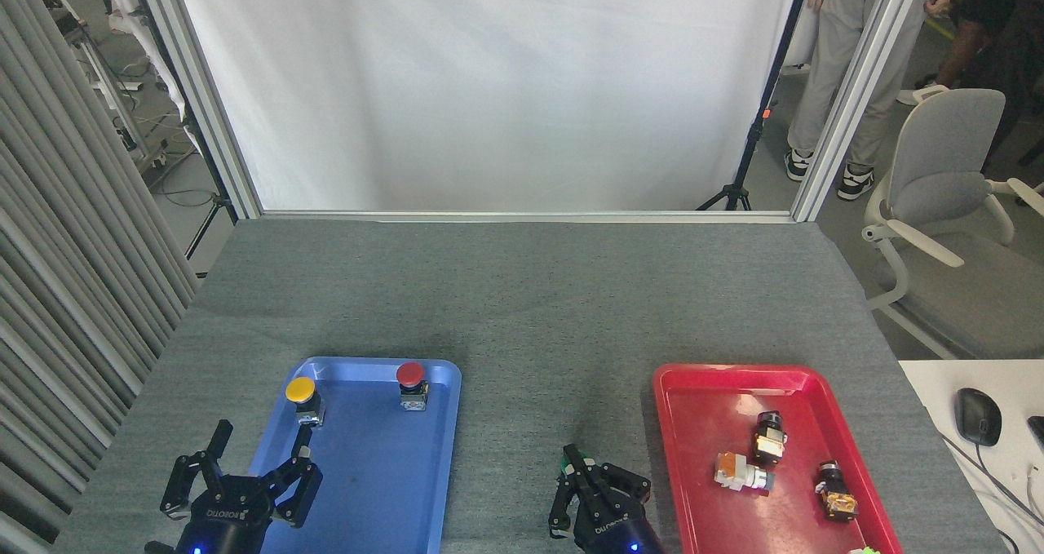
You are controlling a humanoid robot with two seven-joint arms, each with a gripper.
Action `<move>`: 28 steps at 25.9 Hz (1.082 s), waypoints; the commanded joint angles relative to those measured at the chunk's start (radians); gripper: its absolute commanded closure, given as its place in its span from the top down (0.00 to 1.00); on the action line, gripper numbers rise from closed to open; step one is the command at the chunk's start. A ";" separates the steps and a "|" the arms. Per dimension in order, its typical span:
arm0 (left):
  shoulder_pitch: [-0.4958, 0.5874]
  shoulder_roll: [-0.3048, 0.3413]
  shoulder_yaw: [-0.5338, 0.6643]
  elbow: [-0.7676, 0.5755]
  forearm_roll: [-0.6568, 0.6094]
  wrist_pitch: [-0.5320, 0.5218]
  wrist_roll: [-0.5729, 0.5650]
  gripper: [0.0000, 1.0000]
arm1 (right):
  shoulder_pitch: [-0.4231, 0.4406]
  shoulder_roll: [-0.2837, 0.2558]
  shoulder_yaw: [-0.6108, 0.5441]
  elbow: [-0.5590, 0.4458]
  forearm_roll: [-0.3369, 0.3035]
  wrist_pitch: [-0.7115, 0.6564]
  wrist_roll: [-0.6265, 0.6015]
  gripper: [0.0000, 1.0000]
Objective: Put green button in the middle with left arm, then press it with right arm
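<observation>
from the head view, the right arm (589, 489) hangs over the middle (522, 423) of the grey desk between the blue tray (383, 489) and the red tray (710, 399), its jaws drawn close together right over the green button (568, 461), of which only a green sliver shows at the fingers. the left arm (245, 476) sits at the blue tray's near left edge with its jaws spread wide and empty.

lab | white backdrop screen (489, 89) | aluminium frame (856, 89) | tripod (734, 187) | office chair (946, 179)
</observation>
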 commanded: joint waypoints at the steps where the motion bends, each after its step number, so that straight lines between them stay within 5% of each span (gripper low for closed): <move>1: -0.001 0.001 -0.001 0.000 0.000 -0.001 -0.001 0.99 | -0.012 0.002 0.008 0.051 0.004 0.017 -0.006 0.00; 9: -0.005 0.001 -0.001 0.000 0.003 -0.001 -0.001 0.99 | -0.012 0.007 0.007 0.052 0.013 0.051 -0.038 0.00; 10: -0.005 0.001 -0.001 0.000 0.003 -0.001 -0.001 0.99 | -0.012 0.010 0.005 0.031 0.007 0.066 -0.069 0.08; 13: -0.005 -0.001 -0.001 0.000 0.002 -0.001 -0.001 0.99 | -0.012 0.014 0.004 -0.014 -0.017 0.132 -0.130 0.69; 15: -0.005 -0.001 -0.001 -0.001 0.003 -0.001 -0.001 0.99 | -0.011 0.010 -0.004 -0.037 -0.026 0.161 -0.133 0.95; 22: -0.005 -0.001 -0.001 -0.003 0.003 -0.001 -0.001 0.99 | 0.063 -0.035 -0.157 -0.133 -0.029 0.136 -0.132 1.00; 28: -0.013 0.002 -0.001 -0.003 0.003 -0.001 -0.001 0.99 | 0.160 -0.133 -0.302 -0.222 -0.072 0.104 -0.132 1.00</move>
